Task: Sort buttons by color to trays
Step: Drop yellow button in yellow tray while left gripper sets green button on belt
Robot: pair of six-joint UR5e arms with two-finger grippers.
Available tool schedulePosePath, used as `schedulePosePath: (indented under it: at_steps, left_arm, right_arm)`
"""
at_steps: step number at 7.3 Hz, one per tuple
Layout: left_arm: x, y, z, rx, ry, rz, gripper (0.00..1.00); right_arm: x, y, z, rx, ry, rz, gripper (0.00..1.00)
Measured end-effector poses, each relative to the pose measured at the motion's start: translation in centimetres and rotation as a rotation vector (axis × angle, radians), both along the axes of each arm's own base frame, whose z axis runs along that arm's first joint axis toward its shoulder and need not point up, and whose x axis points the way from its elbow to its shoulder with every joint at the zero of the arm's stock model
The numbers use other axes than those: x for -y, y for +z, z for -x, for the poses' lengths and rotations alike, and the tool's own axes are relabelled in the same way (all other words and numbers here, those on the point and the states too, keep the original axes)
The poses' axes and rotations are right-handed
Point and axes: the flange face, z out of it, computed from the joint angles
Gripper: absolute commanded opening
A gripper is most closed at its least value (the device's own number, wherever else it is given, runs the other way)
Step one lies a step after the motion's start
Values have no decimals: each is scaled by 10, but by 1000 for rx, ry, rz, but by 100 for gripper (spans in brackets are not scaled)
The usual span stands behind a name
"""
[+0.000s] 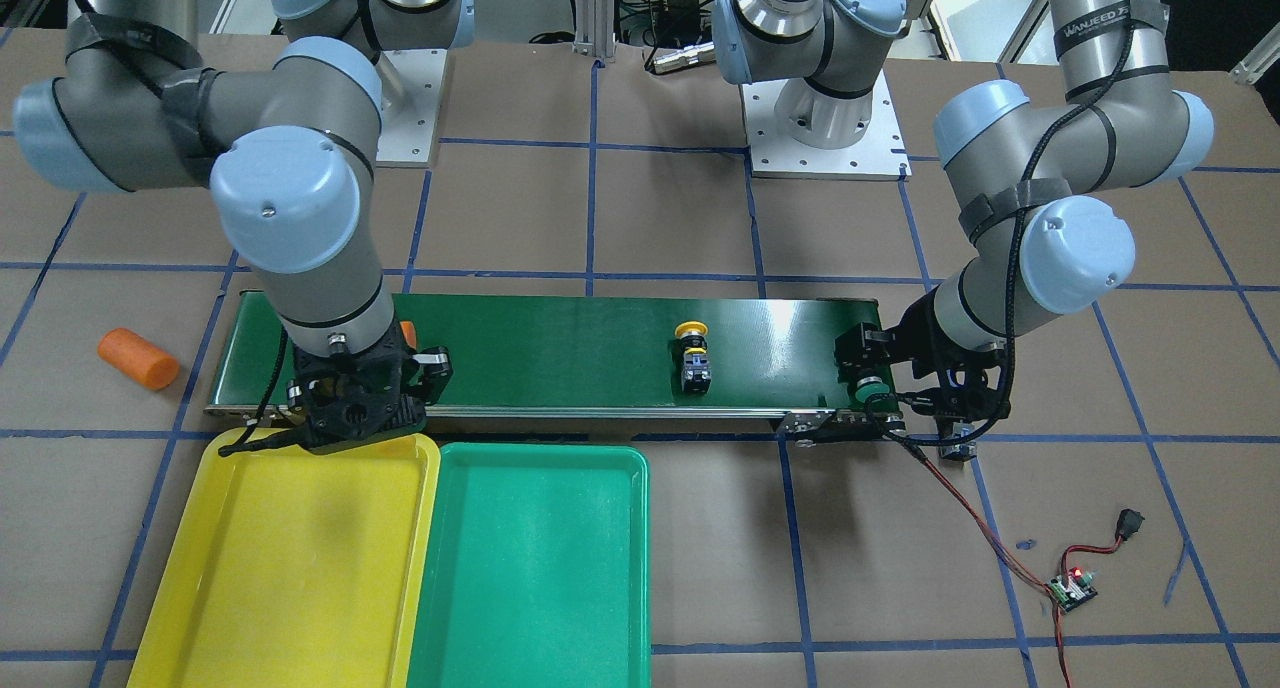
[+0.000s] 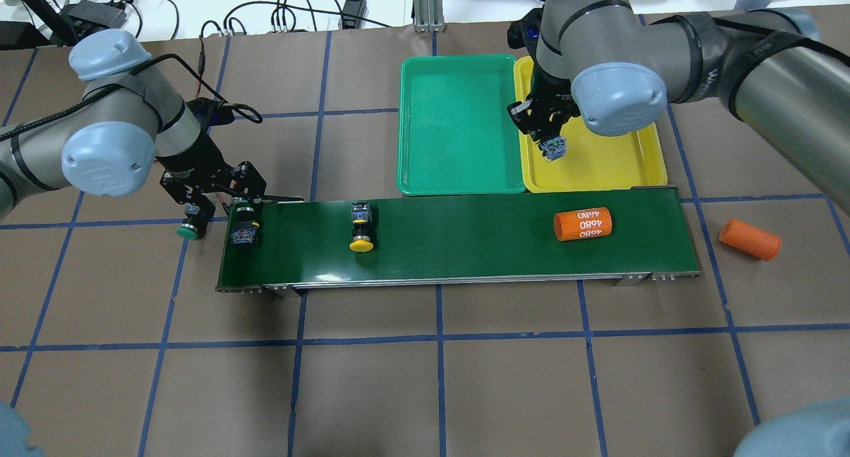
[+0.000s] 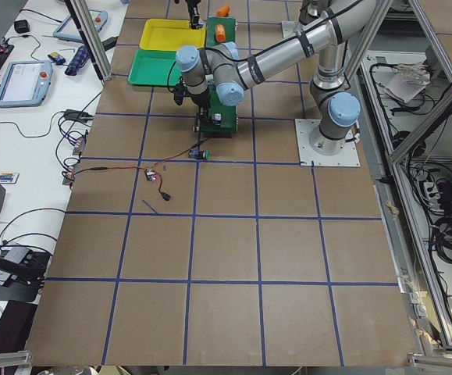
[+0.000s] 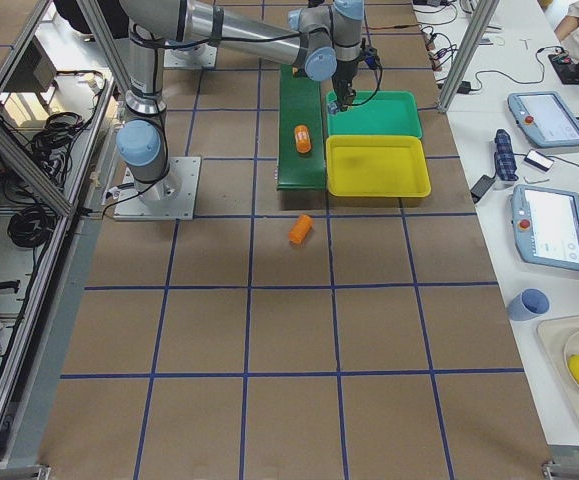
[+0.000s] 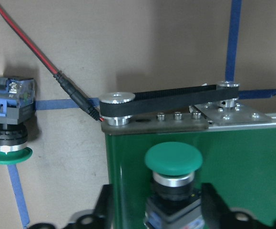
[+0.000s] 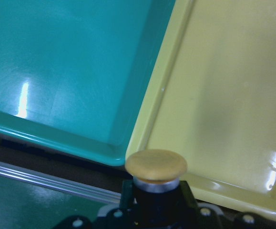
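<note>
The yellow button (image 6: 156, 165) is pinched in my right pincer (image 2: 550, 138), cap pointing ahead of it. The yellow tray (image 2: 624, 171) lies directly beneath and the green tray (image 2: 458, 131) just to one side. Neither tray holds anything, so I judge all four buttons still unsorted, this one closest to done. My left pincer (image 5: 158, 200) stands spread astride a green button (image 5: 173, 160) on the belt (image 2: 465, 238), with a gap at one finger. A spare green button (image 5: 8, 129) lies on the table just beside it. A second yellow button (image 2: 360, 230) waits farther along the belt. The orange cylinder (image 2: 583, 223) there reads "4680".
</note>
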Motion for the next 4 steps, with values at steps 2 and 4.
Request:
schedulePosePath:
  at_steps: [2,4]
  left_arm:
    - [10,35,-15,19,19,65,100]
    - [23,42,-64,100,24,85,100]
  right_arm:
    - [20,-20,28,-6,34,0,16]
    - [43,-47,48,-9,47,21,24]
